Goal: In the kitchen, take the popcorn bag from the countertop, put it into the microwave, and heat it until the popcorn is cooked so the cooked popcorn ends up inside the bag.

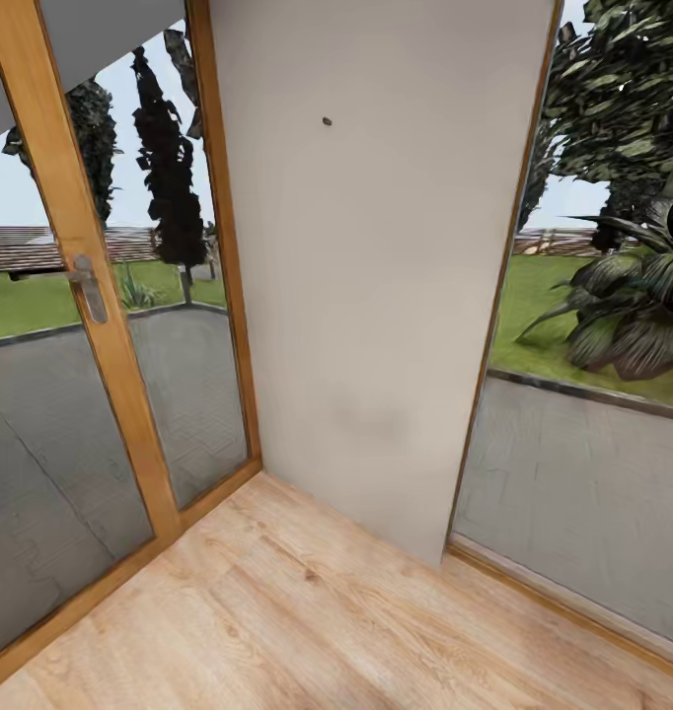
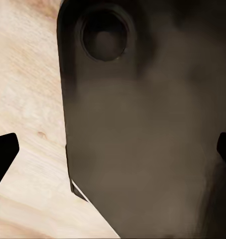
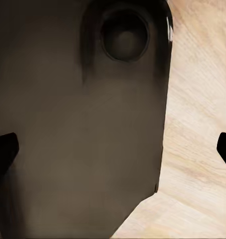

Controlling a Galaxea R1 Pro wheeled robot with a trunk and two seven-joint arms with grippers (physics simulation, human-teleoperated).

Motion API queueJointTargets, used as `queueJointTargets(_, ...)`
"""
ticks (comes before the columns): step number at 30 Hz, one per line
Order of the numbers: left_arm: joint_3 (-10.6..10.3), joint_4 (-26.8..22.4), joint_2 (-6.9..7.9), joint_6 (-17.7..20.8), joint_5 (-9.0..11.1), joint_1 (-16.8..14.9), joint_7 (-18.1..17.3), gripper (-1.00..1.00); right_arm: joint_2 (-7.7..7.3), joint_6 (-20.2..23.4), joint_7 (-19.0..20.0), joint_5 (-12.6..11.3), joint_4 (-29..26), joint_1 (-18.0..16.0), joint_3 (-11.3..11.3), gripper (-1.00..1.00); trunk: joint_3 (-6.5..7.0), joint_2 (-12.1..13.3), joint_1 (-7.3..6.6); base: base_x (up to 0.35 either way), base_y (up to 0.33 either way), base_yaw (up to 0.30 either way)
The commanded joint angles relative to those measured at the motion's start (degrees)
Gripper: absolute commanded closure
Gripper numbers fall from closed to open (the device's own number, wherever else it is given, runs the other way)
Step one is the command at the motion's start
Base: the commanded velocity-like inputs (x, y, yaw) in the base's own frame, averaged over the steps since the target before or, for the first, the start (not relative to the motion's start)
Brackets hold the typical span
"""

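I face plain off-white wall panel [image 1: 376,296]; wood-framed glass door [image 1: 75,325] left of it, light wood plank floor [image 1: 307,611] below. Both grippers' fingers spread, grasping nothing.

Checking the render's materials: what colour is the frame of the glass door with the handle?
Warm honey-orange wood, seen best in the head view: door frame.

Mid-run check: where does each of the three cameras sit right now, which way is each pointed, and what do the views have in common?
Head view: on the robot's head, looking forward and down at a pale wall panel between a wood-framed glass door and a window, wood floor below.
Left wrist view: near the left gripper, facing a dark robot body part with its fingertips at the frame edges.
Right wrist view: near the right gripper, same dark part, fingertips apart.
Shared: the wood floor.
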Motion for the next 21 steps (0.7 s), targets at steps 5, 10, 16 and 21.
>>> queueJointTargets(5, 0.3, 0.6, -0.48, 0.8, 0.1, -0.2, -0.4, -1.0, 0.76, 0.1, 0.5, -0.3, -1.1, -0.2, -0.1, -1.0, -0.03, 0.0, 0.0, 0.0, 0.0, 0.0)
queueJointTargets(10, 0.4, -0.2, -1.12, 0.9, 0.1, 0.4, -0.4, -1.0, 0.62, 0.3, 0.5, -0.3, -2.8, -0.8, 0.1, -1.0, -0.03, 0.0, 0.0, 0.0, 0.0, 0.0)
queueJointTargets(16, 0.3, -0.3, -1.15, 0.8, 0.2, 0.4, 0.0, -1.0, 0.23, 0.3, 0.4, -0.2, -3.5, -0.8, 0.2, -1.0, -0.03, 0.0, 0.0, 0.0, 0.0, 0.0)
queueJointTargets(21, 0.4, -0.3, -0.99, 0.7, 0.3, 0.9, 0.1, -1.0, -0.34, 0.8, -0.8, -0.2, -3.7, -1.0, 0.2, -1.0, -0.03, 0.0, 0.0, -0.294, 0.053, -0.002)
